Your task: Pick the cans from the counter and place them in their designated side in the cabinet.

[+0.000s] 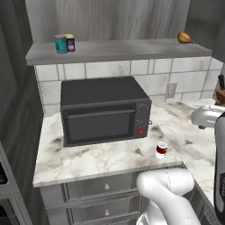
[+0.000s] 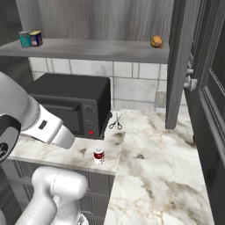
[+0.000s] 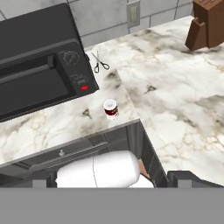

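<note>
Red can (image 1: 161, 150) upright on counter (image 1: 101, 159), near front edge, just right of microwave (image 1: 104, 110). Blue can (image 1: 70, 42) on cabinet shelf (image 1: 118, 50), left end, touching teal can (image 1: 61, 44). Food item (image 1: 186, 38) at shelf's right end. Gripper (image 3: 113, 177) spread wide, empty, well above red can. Scissors (image 3: 100, 62) behind microwave corner.

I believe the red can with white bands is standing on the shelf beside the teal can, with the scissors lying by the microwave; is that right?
Not quite: the red can stands on the counter, in front of the microwave, as the left base view shows. Beside the teal can is the yellow-topped can. The scissors do lie by the microwave.
</note>
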